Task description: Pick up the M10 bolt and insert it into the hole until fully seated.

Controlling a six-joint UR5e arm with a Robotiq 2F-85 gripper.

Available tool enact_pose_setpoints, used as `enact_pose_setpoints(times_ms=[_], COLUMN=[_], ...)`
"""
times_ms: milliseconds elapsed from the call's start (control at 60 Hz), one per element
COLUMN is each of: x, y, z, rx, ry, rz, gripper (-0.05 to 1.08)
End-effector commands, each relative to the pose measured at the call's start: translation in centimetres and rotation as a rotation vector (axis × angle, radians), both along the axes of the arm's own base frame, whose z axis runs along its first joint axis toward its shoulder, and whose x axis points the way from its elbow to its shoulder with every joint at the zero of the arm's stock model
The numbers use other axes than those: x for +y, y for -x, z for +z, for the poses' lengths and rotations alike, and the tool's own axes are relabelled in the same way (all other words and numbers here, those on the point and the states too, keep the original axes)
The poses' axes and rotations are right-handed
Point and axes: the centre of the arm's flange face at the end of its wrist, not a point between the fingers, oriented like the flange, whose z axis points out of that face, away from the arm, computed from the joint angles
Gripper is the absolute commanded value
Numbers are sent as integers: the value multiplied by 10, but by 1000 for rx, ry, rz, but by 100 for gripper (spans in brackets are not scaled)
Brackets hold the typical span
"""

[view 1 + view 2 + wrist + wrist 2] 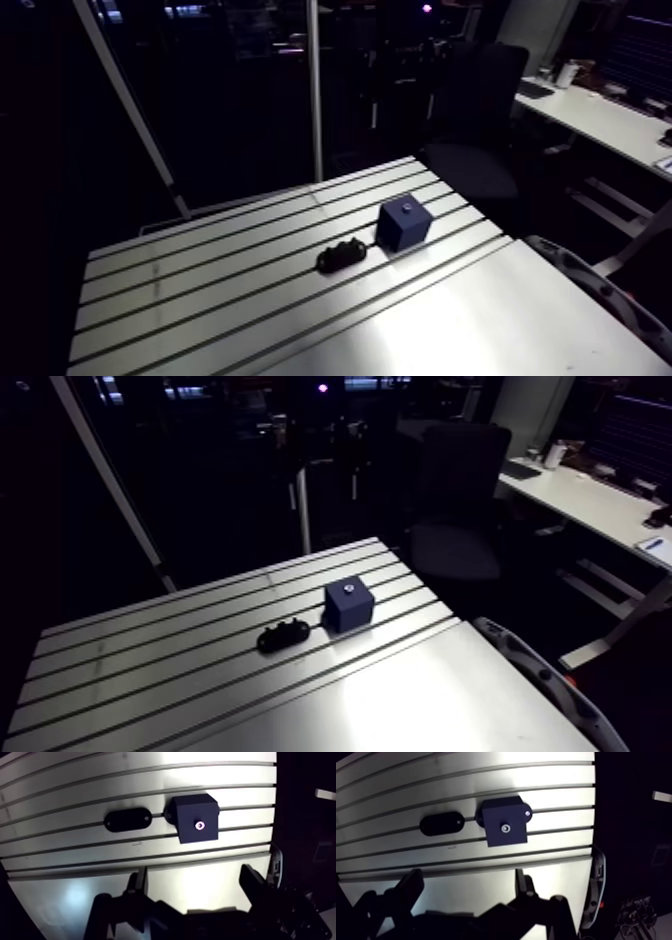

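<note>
A dark blue block [195,817] stands on the slotted table [75,797], ahead of my gripper. At the hole in its top face shows a small shiny round metal head [199,826], which looks like the bolt. Beside the block lies a flat black oval holder [128,820], with small knobs standing up from it. My gripper [195,884] hangs above the smooth plate nearer than the block. It is open, its dark fingers [137,886] wide apart with nothing between them. In the arm view the block [404,222] and holder [342,256] sit mid-table; the gripper does not show there.
A smooth metal plate [470,320] covers the near part of the table. A grey curved piece [600,290] runs along the table's right edge. An upright metal post [315,90] rises behind the table's far edge.
</note>
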Motion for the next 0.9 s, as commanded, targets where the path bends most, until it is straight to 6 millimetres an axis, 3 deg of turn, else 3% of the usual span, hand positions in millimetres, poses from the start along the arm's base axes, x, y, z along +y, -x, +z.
enact_pose_setpoints(times_ms=[17,200,267,367,600,900], x=[-134,-179,-203,-220,-225,-225], y=[-24,-25,-26,-27,-25,-25], z=[72,77,78,83,105,107], rx=[56,60,61,66,71,72], ry=[-10,-12,-13,-17,-23,-22], rz=[94,89,95,101,108,108], gripper=[1,1,1,1,1,1])
